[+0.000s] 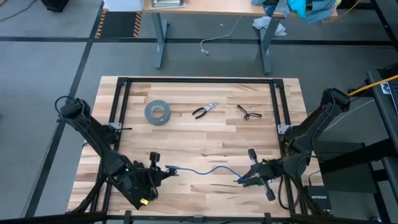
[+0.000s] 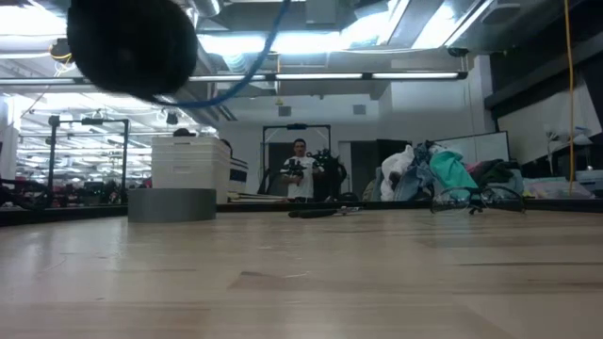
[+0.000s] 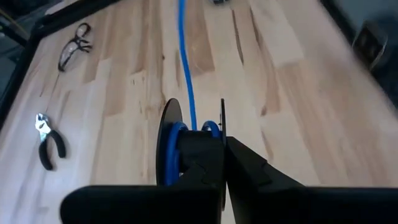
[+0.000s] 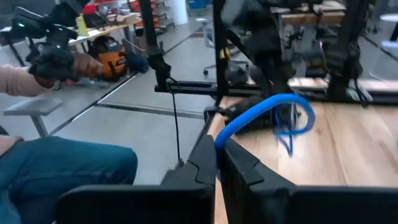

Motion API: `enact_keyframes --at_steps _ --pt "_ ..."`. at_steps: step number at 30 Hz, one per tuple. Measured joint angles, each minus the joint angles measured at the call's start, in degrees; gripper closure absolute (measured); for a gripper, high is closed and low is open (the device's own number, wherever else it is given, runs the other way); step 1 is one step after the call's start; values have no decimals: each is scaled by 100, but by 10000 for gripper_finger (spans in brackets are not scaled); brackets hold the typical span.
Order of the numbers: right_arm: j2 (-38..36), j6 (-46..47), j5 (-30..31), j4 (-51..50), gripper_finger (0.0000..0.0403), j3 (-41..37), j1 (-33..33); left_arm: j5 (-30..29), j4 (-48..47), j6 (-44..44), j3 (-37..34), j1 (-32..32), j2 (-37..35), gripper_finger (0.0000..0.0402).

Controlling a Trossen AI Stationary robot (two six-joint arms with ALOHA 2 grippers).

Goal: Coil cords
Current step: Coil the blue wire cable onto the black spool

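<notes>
Along the near edge of the pale butcher-block table (image 1: 205, 134), the blue cord (image 1: 205, 170) runs in a shallow wave between the two grippers. At its left end the left gripper (image 1: 152, 176) is clamped on a small black spool (image 3: 189, 152) — two thin round flanges with blue turns wound between them, a detail only the left wrist view resolves; from there the cord leads straight away over the wood grain. At the other end the right gripper (image 4: 217, 158) has its dark fingers pressed together on the cord, which arches up smooth and tubular from between them in the right wrist view and runs on to the spool in the left gripper. Mid-table lie a thick grey tape roll (image 1: 157, 112), black-handled pliers (image 1: 204, 111) and safety glasses (image 1: 249, 113), all well apart from the cord, with bare planks between them and the cord. A black metal frame (image 1: 118, 106) borders the table's far and side edges. From table height the low view shows the tape roll (image 2: 171, 203) as a squat cylinder and a person (image 2: 300, 169) standing far back in the room; the right wrist view shows another person's hand (image 4: 56, 62) holding a dark device beside the table.
</notes>
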Motion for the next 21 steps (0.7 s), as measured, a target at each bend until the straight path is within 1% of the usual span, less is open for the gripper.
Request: enact_keyframes --at_steps 3,8,10,14,17,21 --pt "195 -308 -156 -27 396 335 0 8 134 457 0 2 329 401" --pt "671 -683 -639 -30 396 941 0 -1 864 1288 0 37 783 401" --pt "880 -840 -779 -93 396 1203 0 -176 1093 1463 2 50 896 401" --pt "1273 -1050 -962 -393 396 1858 0 -581 1247 1735 7 46 980 401" --pt "1576 -1172 -1001 -781 396 2388 0 -607 1301 1813 9 57 972 401" --pt "1935 -1417 -1160 -1140 396 3033 -9 -489 2070 2520 11 90 970 401"
